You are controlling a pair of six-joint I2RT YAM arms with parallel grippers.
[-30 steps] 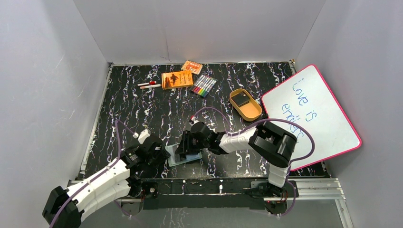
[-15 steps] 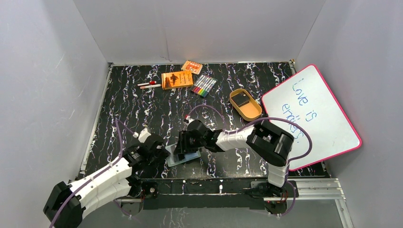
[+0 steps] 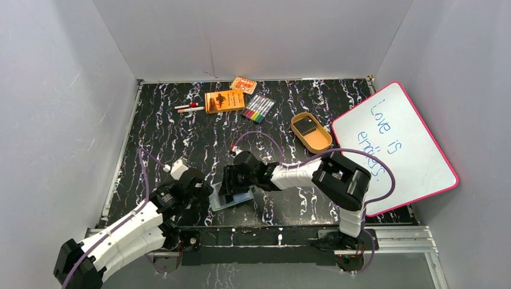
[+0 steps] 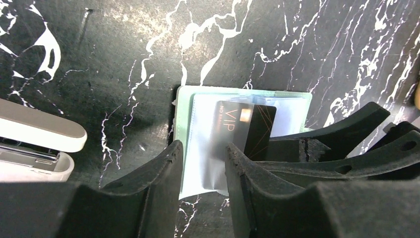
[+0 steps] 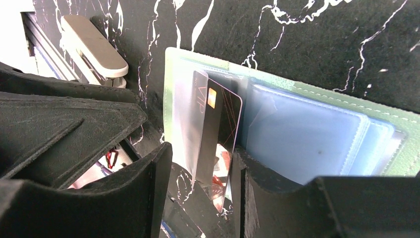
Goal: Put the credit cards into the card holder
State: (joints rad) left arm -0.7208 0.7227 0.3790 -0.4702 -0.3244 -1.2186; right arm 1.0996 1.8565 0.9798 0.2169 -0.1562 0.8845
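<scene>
Black credit card (image 5: 220, 124) sitting partway in card holder (image 5: 317, 92) | right gripper (image 5: 200, 158) jaws apart around it; left gripper (image 4: 203, 148) straddling sleeve, hold unclear | needing square, slow push

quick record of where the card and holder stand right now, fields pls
card holder: lying open near the arms, inside facing up
credit card: partly inside a clear sleeve, one end still sticking out
left gripper: jaws apart, straddling the sleeve's edge
right gripper: card sits between its fingers; grip unclear
spare: dark card lying in the tan tray, further back on the right
step left: card not yet fully in
</scene>
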